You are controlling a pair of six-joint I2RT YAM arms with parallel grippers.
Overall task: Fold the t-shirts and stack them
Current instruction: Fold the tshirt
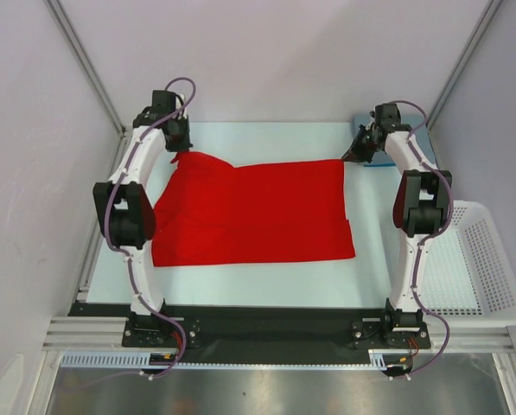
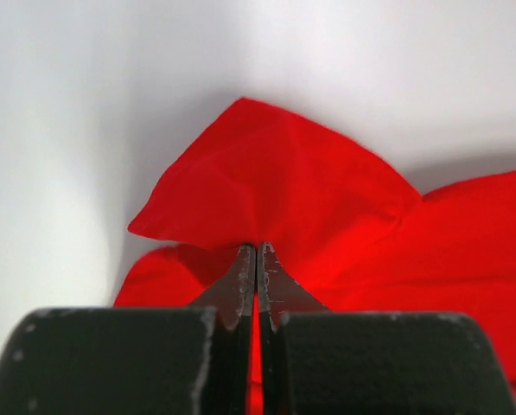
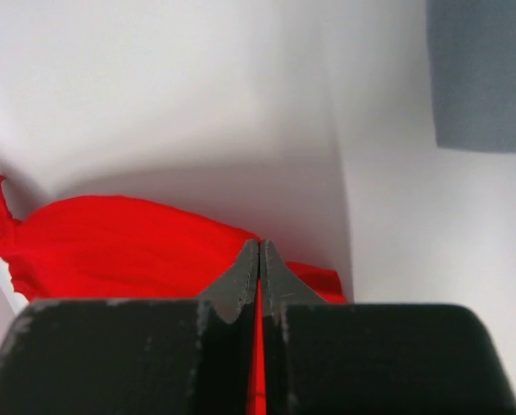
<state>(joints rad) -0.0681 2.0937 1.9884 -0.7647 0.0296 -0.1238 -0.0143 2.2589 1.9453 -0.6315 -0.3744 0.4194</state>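
A red t-shirt (image 1: 253,212) lies spread on the white table, stretched between both arms at its far edge. My left gripper (image 1: 176,145) is shut on the shirt's far left corner; in the left wrist view the red cloth (image 2: 283,186) bunches up just past the closed gripper (image 2: 257,249). My right gripper (image 1: 359,153) is shut on the far right corner; in the right wrist view red cloth (image 3: 128,246) runs left from the closed gripper (image 3: 259,245), with a strip showing between the jaws.
A white mesh basket (image 1: 478,259) stands at the table's right edge. A blue-grey folded cloth (image 1: 380,162) lies behind the right gripper, also in the right wrist view (image 3: 482,78). White walls enclose the back and sides.
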